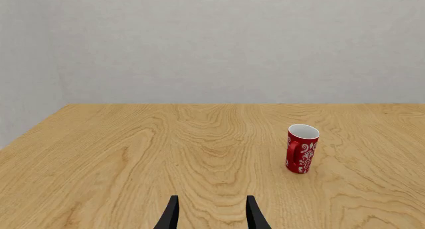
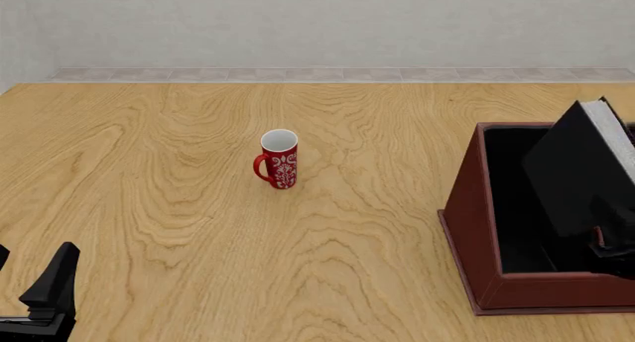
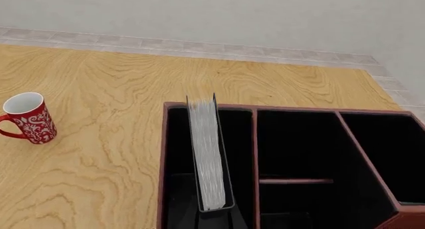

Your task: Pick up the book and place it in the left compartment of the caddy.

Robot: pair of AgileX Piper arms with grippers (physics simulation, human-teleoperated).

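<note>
Right pincer (image 2: 600, 242) sits above the caddy (image 2: 476, 230), gripping the book (image 2: 581, 171) at its lower end, though only a sliver of the fingers shows, so how firm that hold is I can only guess. The book is roughly upright, its bottom still above the left compartment (image 3: 178, 154), the long slot along the caddy's left wall, its top poking above the rim. In the right wrist view the white page edges run straight over that slot, just beside the divider.

Where could this go wrong? Let go with the book still above the slot like this and it may flop hard against a wall, or ride up on the rim instead of settling. Pull away carelessly and a finger could drag the cover along, or knock the divider and shove the whole caddy across the tabletop (image 2: 198, 230).

Left pincer (image 1: 212, 214) is parked near the tabletop's front left corner, fingers spread with nothing between them, well apart from the red mug (image 2: 279, 159), so no trouble from that side.
</note>
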